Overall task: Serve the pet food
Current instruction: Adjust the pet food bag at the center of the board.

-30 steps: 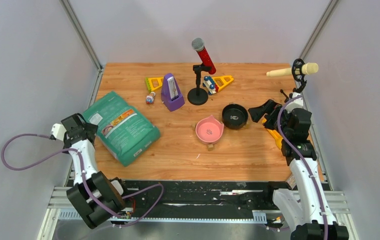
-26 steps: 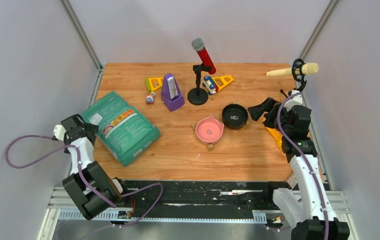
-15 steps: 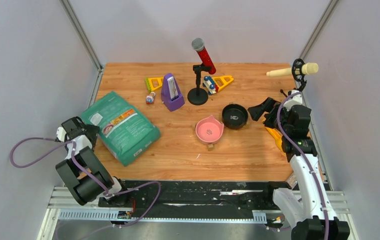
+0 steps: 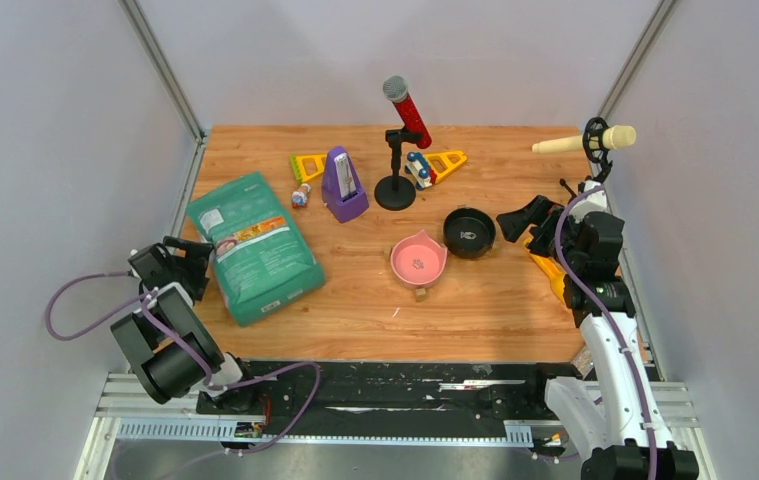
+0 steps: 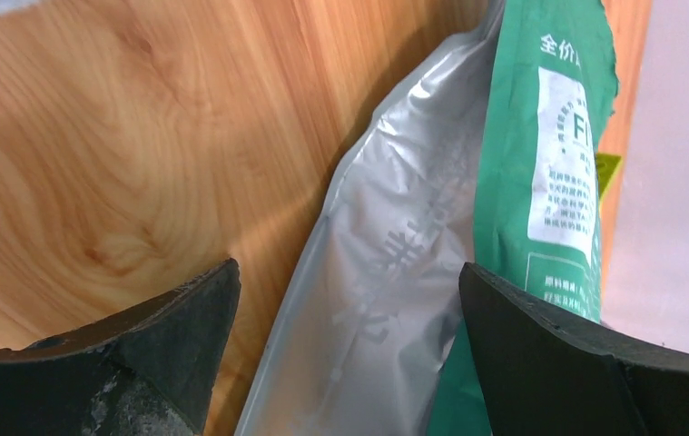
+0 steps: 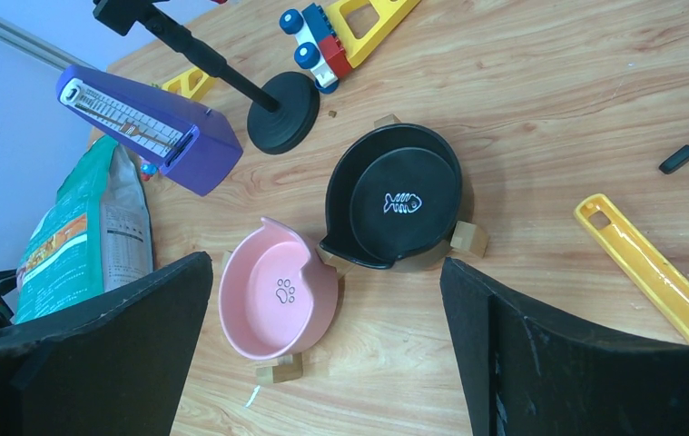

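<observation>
One teal-green pet food bag (image 4: 253, 250) is lying flat on the left part of the wooden table (image 4: 485, 300), printed face up; the kibble itself isn't showing. Its long axis is running near-to-far, slightly tilted: the white-label end is pointing far-left, the other end near-right.

The left gripper (image 4: 202, 258) is sitting at the bag's left long edge with its jaws spread wide. In the wrist view the bag's silver side gusset is lying between the fingers, not clamped.

The right gripper (image 4: 518, 225) is hovering well apart from the bag, just right of the one black bowl (image 4: 469, 232), jaws wide, carrying nothing.

Also counting:
- one pink bowl (image 4: 418, 260)
- one yellow scoop (image 6: 649, 268)
- one purple metronome (image 4: 342, 186)
- one red microphone (image 4: 407, 110)
- one beige microphone (image 4: 580, 142)
</observation>
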You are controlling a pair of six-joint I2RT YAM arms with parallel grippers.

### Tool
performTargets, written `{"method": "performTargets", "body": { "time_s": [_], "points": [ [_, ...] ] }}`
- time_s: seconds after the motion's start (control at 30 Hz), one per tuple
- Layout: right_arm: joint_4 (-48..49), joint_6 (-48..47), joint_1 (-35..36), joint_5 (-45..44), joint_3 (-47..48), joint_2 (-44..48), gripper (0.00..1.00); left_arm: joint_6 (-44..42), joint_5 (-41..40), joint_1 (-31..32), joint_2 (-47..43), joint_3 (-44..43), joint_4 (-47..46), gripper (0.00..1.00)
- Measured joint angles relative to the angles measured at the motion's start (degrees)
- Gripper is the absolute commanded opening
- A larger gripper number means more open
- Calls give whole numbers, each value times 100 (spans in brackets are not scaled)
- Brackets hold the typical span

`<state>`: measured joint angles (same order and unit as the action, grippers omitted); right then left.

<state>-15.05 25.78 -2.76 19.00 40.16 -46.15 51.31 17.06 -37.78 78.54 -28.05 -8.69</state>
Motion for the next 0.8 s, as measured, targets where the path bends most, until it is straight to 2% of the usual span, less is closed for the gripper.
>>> {"method": "performTargets", "body": {
  "time_s": [0.43, 0.5, 0.57, 0.6, 0.63, 0.67, 0.7, 0.73, 0.8],
  "points": [
    [70, 7, 0, 101, -22, -26, 100, 76, 632, 39, -789, 752, -87, 83],
    [94, 7, 0, 116, -55, -26, 100, 136, 645, 138, -793, 800, -168, 78],
    [107, 7, 0, 127, -92, -28, 100, 208, 643, 291, -756, 811, -269, 64],
    [105, 7, 0, 129, -98, -28, 100, 260, 658, 358, -717, 811, -332, 51],
    [111, 7, 0, 131, -98, -33, 100, 291, 686, 435, -671, 811, -413, 44],
    [114, 7, 0, 131, -98, -33, 100, 337, 726, 507, -612, 807, -507, 30],
    [116, 7, 0, 131, -98, -31, 100, 339, 741, 573, -544, 807, -575, 24],
    [118, 7, 0, 131, -98, -31, 100, 361, 754, 605, -481, 807, -608, 8],
    [116, 9, 0, 131, -101, -31, 100, 398, 852, 643, -380, 804, -669, 0]
  ]
}}
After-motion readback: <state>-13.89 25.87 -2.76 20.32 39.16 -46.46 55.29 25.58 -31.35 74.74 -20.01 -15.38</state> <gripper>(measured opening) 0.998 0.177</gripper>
